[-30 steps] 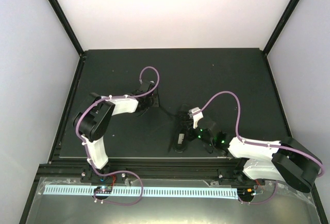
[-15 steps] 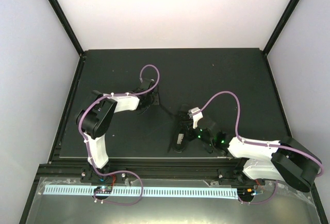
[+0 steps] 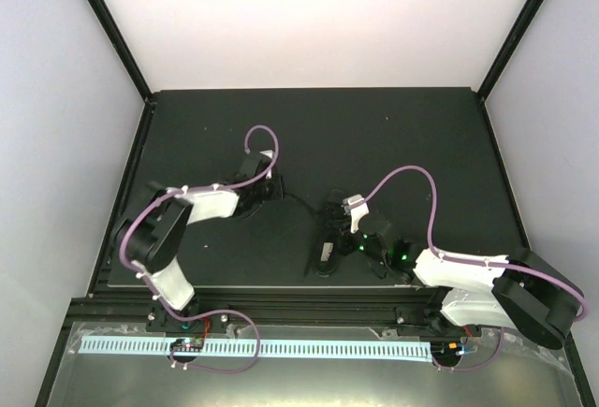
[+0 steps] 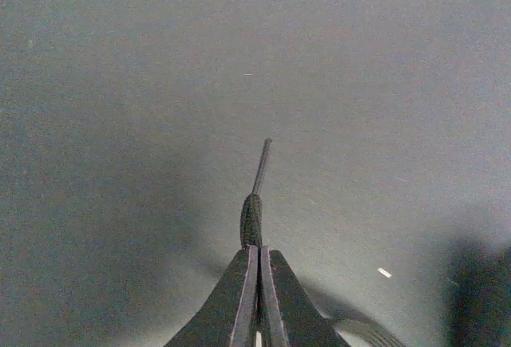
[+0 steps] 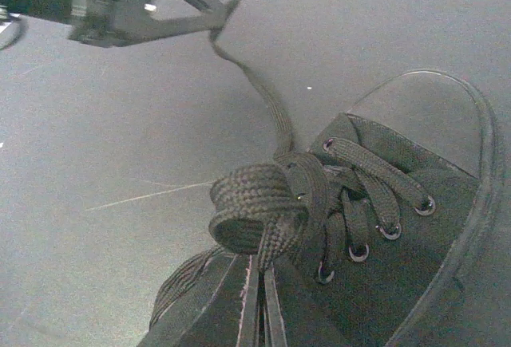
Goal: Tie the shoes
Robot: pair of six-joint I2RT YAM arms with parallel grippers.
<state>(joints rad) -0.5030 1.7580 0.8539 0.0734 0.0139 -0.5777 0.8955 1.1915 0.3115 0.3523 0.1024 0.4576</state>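
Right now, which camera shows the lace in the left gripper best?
Right wrist: the lace runs in full from the shoe to the left gripper. Left wrist shows only its tip pinched between shut fingers. From the top it is a faint line on the black table.

A dark matte tabletop (image 3: 374,136) is lying under pale walls (image 3: 309,14), with a black frame post (image 3: 109,28) slanting up at its far left corner and another post (image 3: 522,28) at its far right. A pale slotted strip (image 3: 309,349) is running across grey sheet metal (image 3: 94,374) at the near edge. A thin scratch (image 5: 144,195) is showing on the tabletop.
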